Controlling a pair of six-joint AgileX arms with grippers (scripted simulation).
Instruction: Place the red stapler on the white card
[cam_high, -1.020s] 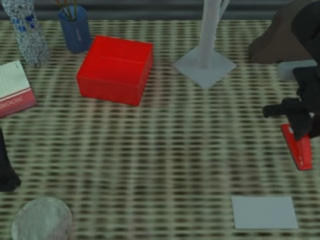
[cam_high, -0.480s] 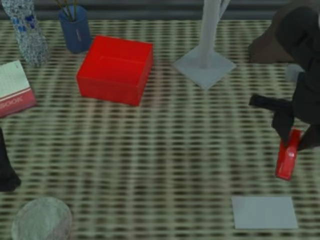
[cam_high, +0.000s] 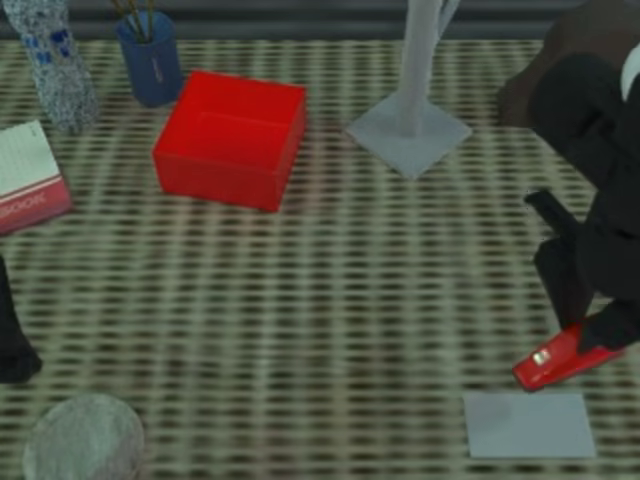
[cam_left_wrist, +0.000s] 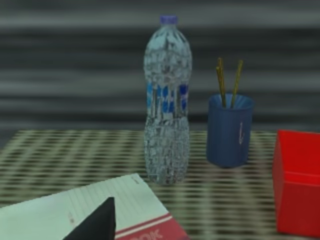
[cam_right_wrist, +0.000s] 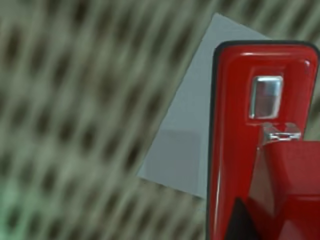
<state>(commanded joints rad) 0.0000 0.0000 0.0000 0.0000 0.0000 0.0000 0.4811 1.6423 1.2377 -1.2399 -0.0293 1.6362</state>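
The red stapler (cam_high: 556, 362) hangs just above the white card's (cam_high: 528, 425) far edge, lying crosswise with its metal part toward the left. My right gripper (cam_high: 592, 345) is shut on its right end. In the right wrist view the stapler (cam_right_wrist: 250, 150) fills the right side of the frame with a dark fingertip (cam_right_wrist: 239, 222) against it, and the white card (cam_right_wrist: 187, 135) lies partly beneath it. My left gripper (cam_high: 14, 355) is parked at the table's left edge, open, one finger (cam_left_wrist: 97, 222) showing over the book.
A large open red box (cam_high: 230, 140) sits at the back left. Beside it are a blue pen cup (cam_high: 150, 58), a water bottle (cam_high: 55, 60) and a white-and-pink book (cam_high: 28, 178). A white base with a post (cam_high: 408, 130) stands at the back, and a grey disc (cam_high: 82, 438) at the front left.
My right arm has carried the stapler toward the front of the table and the card. The stapler has turned from lengthwise to crosswise. The left arm has not moved.
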